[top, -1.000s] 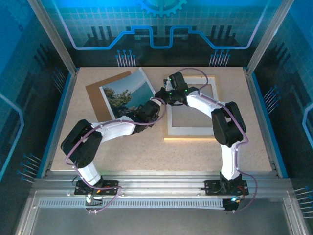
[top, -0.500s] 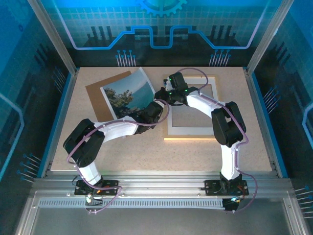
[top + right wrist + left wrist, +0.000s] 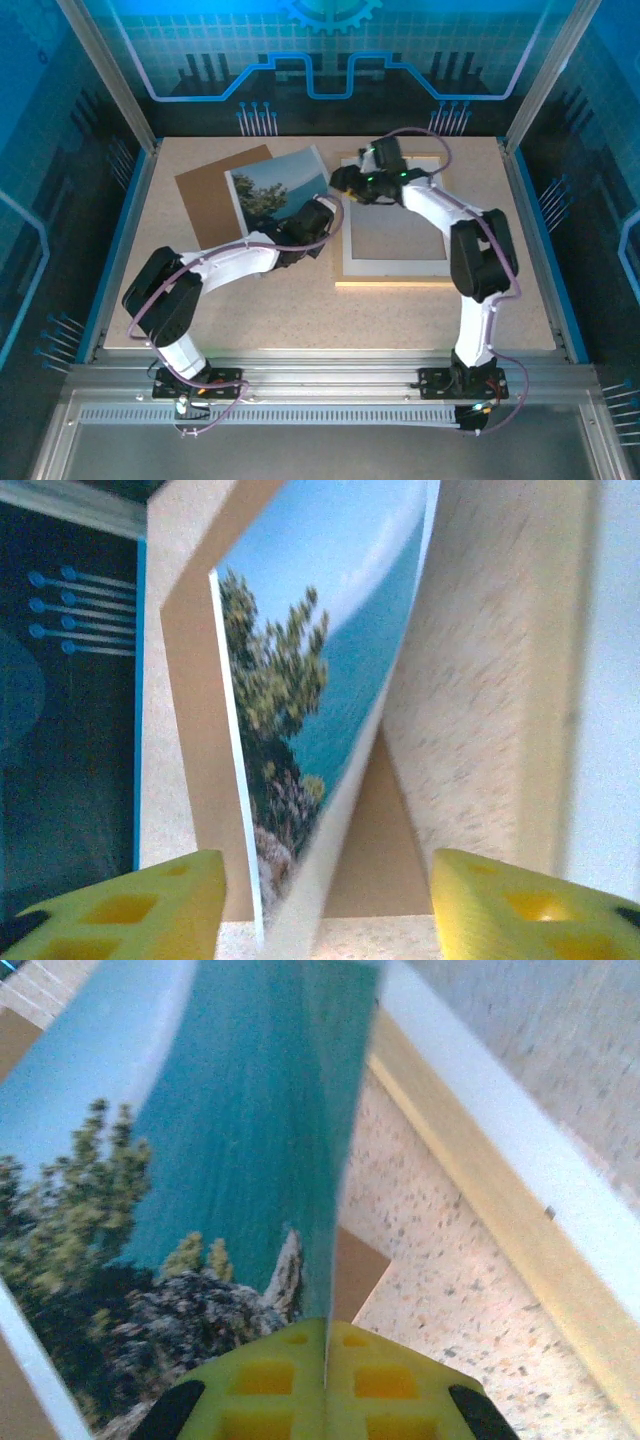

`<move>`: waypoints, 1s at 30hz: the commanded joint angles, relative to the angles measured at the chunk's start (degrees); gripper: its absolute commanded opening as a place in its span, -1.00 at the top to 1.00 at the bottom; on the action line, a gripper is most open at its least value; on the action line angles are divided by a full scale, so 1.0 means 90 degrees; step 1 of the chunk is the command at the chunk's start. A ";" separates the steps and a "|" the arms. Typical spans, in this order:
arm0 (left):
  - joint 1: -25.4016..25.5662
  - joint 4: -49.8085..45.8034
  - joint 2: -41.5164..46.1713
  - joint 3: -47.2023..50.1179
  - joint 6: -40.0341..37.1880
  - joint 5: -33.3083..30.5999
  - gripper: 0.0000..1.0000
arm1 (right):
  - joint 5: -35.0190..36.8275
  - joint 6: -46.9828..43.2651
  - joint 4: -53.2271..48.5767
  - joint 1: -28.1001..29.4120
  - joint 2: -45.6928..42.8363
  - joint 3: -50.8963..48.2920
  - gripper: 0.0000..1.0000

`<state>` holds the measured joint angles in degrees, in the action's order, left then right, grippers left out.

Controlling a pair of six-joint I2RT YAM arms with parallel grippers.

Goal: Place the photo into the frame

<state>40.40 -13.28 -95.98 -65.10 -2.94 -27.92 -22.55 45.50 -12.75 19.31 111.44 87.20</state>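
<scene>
The photo [image 3: 278, 190], a coast scene with turquoise sea and a dark tree, lies tilted left of the frame [image 3: 390, 284], its right edge lifted. My left gripper [image 3: 323, 213] is shut on that edge. In the left wrist view the yellow fingers [image 3: 270, 1380] pinch the photo [image 3: 220, 1140] edge-on. My right gripper [image 3: 343, 182] hovers open beside the photo's right edge, over the frame's left rail. In the right wrist view its fingers [image 3: 130, 910] stand wide apart, with the photo [image 3: 300, 670] curving up between them, untouched.
A brown backing board [image 3: 208, 200] lies under the photo's left part. A white mat [image 3: 347, 255] sits inside the frame. The frame's wooden rail [image 3: 470, 1220] runs close to the right of my left gripper. Blue-lit walls enclose the speckled table [image 3: 260, 310].
My right gripper has opened, let go of the photo and drawn back to the right. My left gripper has shut on the photo's edge, and the photo has swung right toward the frame.
</scene>
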 commanded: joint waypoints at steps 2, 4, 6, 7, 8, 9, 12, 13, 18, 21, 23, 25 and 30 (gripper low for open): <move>-0.0015 -0.0245 0.0601 -0.0964 0.0381 0.0427 1.00 | 0.0436 -0.0535 -0.0429 -0.0675 -0.1051 -0.0247 -0.36; -0.0116 -0.0117 0.0717 -0.1323 0.0546 0.0796 1.00 | 0.0578 -0.0733 -0.0543 -0.0851 -0.1349 -0.0445 -0.46; -0.0284 0.0002 0.0771 -0.1723 0.0840 0.1280 1.00 | 0.0731 -0.0853 -0.0563 -0.0964 -0.1635 -0.0712 -0.51; -0.0370 0.0092 0.0782 -0.1923 0.1041 0.1556 1.00 | 0.0744 -0.0866 -0.0486 -0.0998 -0.1778 -0.0884 -0.52; -0.0453 0.0244 0.0797 -0.2083 0.1254 0.1819 1.00 | 0.0738 -0.0866 -0.0391 -0.1029 -0.1904 -0.1061 -0.52; -0.0526 0.0415 0.0808 -0.2170 0.1477 0.2014 1.00 | 0.0734 -0.0849 -0.0309 -0.1038 -0.2009 -0.1208 -0.52; -0.0789 0.1276 0.0921 -0.2036 0.2456 0.2492 1.00 | 0.0739 -0.0792 -0.0051 -0.1061 -0.2236 -0.1658 -0.52; -0.0922 0.1607 0.0955 -0.1840 0.2928 0.2566 1.00 | 0.0714 -0.0735 0.0081 -0.1060 -0.2296 -0.1842 -0.52; -0.1389 0.3010 0.0816 -0.0355 0.5404 0.2487 1.00 | 0.0440 -0.0452 0.0616 -0.1048 -0.2280 -0.2476 -0.53; -0.1317 0.3438 0.0669 0.0377 0.6156 0.2194 1.00 | 0.0535 -0.0415 0.0627 -0.1035 -0.2236 -0.2675 -0.55; -0.1205 0.3645 0.0628 0.0816 0.6531 0.1887 1.00 | 0.0615 -0.0343 0.0647 -0.1001 -0.2226 -0.2847 -0.57; -0.1097 0.3661 0.0643 0.1118 0.6801 0.1579 1.00 | 0.0599 -0.0259 0.0781 -0.0974 -0.2226 -0.3048 -0.59; -0.0944 0.3835 0.0891 0.1869 0.7484 0.0865 1.00 | 0.0708 -0.0053 0.0958 -0.0738 -0.2089 -0.3403 -0.61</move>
<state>31.57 16.29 -90.98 -50.57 57.63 -14.22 -16.84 43.29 -6.20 10.96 91.70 57.87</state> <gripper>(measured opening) 0.053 0.801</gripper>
